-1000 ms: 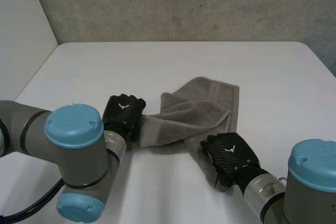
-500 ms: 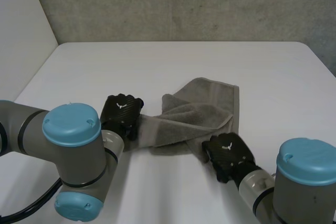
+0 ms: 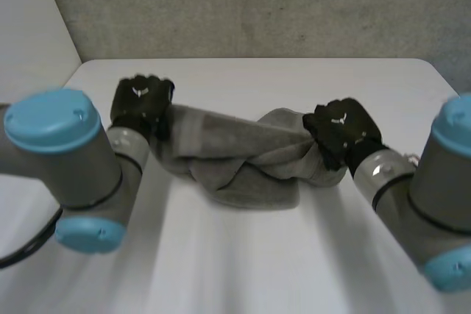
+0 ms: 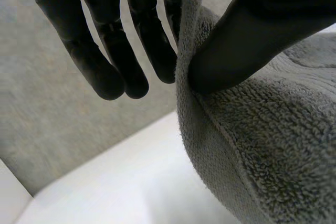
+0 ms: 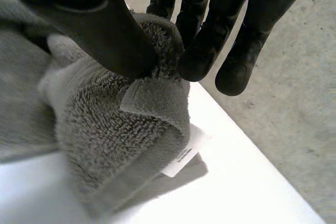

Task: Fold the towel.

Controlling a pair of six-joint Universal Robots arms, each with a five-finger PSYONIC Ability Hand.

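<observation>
The towel [image 3: 243,159] stretches, long axis parallel to the table's [image 3: 243,270] far edge, between left hand [image 3: 140,104] and right hand [image 3: 342,126] — each pinching 1 end, thumb against fingers — its middle sagging onto the table's centre.

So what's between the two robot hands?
In the head view, the grey towel spans the gap: the left robot hand pinches one end, the right robot hand the other.

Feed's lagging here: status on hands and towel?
Left hand pinching towel edge. Right hand pinching opposite end. Towel slung between, middle sagging to table. Nothing obstructing.
</observation>
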